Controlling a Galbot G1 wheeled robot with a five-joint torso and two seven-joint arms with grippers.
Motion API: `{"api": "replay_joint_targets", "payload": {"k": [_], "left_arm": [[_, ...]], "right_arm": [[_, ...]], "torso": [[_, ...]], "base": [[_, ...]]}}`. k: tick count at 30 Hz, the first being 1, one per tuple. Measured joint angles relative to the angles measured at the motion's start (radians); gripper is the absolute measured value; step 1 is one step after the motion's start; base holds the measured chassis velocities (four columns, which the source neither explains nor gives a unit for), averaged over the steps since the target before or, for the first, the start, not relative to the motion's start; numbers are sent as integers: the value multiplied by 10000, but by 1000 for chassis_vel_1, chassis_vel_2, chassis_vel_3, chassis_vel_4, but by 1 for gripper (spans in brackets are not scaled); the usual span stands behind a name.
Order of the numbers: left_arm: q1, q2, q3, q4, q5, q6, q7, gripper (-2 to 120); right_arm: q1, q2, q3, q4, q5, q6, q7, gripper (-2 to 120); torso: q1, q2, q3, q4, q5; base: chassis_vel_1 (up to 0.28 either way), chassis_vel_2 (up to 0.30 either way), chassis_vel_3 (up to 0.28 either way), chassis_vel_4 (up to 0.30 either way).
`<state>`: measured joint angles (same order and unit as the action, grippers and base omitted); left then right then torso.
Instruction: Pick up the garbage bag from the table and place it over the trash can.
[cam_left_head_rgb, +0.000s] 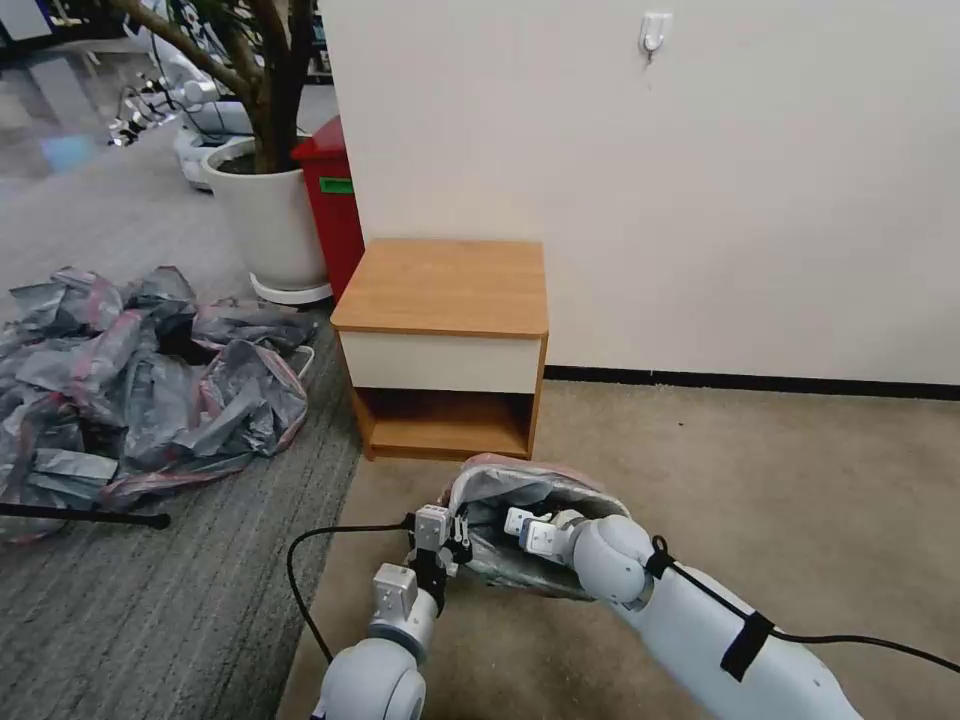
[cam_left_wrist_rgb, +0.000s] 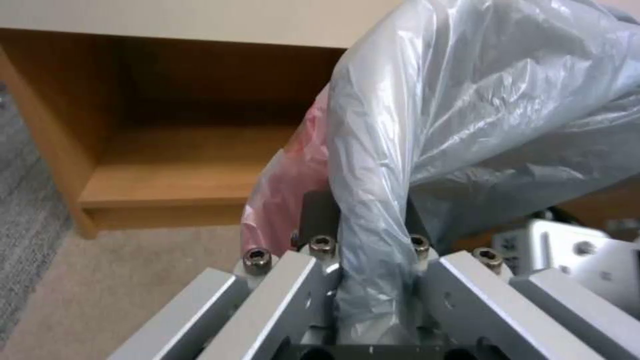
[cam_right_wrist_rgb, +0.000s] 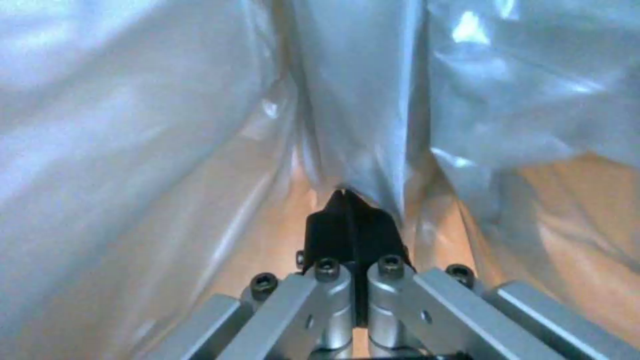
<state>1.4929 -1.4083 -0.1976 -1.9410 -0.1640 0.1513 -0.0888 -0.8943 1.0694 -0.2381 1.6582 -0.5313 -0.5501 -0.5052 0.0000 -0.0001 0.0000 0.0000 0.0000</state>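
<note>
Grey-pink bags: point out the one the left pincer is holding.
It is the single garbage bag in front of the table, pinched by the left pincer. The heap of bags lies untouched on the carpet.

No readable text, brand, number or sign anywhere. Just a small green label (cam_left_head_rgb: 336, 185) on the front of the tall red bin (cam_left_head_rgb: 330, 215) in the head view, with lettering too small to make out.
</note>
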Motion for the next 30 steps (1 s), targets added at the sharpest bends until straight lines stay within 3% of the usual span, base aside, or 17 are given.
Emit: {"api": "replay_joint_targets", "payload": {"k": [13, 20, 26, 28, 30], "left_arm": [[-34, 51, -38, 50, -360, 77, -273, 3], [-170, 119, -217, 258, -807, 124, -546, 3], [-350, 266, -227, 203, -1917, 665, -1167, 3], [-390, 350, -183, -47, -2741, 1028, -1475, 3], [-392, 394, -181, -182, -3128, 1207, -1618, 3]], "right_arm": [[-483, -736, 288, 1608, 267, 93, -4, 0], [-1022, -1808, 727, 2938, 1468, 161, 135, 0], [-2231, -3026, 2308, 4543, 2472, 543, 500, 0], [-2977, -3764, 3288, 5382, 3427, 889, 981, 0], [-3259, -3975, 3695, 5640, 3998, 1092, 1337, 0]], "torso": [[0, 0, -1, 1, 0], [0, 0, 0, 0, 1], [0, 0, 0, 0, 1], [0, 1, 0, -3, 0], [0, 1, 0, -1, -3]], "base": [[0, 0, 0, 0], [0, 0, 0, 0], [0, 0, 0, 0], [0, 0, 0, 0], [0, 0, 0, 0]]}}
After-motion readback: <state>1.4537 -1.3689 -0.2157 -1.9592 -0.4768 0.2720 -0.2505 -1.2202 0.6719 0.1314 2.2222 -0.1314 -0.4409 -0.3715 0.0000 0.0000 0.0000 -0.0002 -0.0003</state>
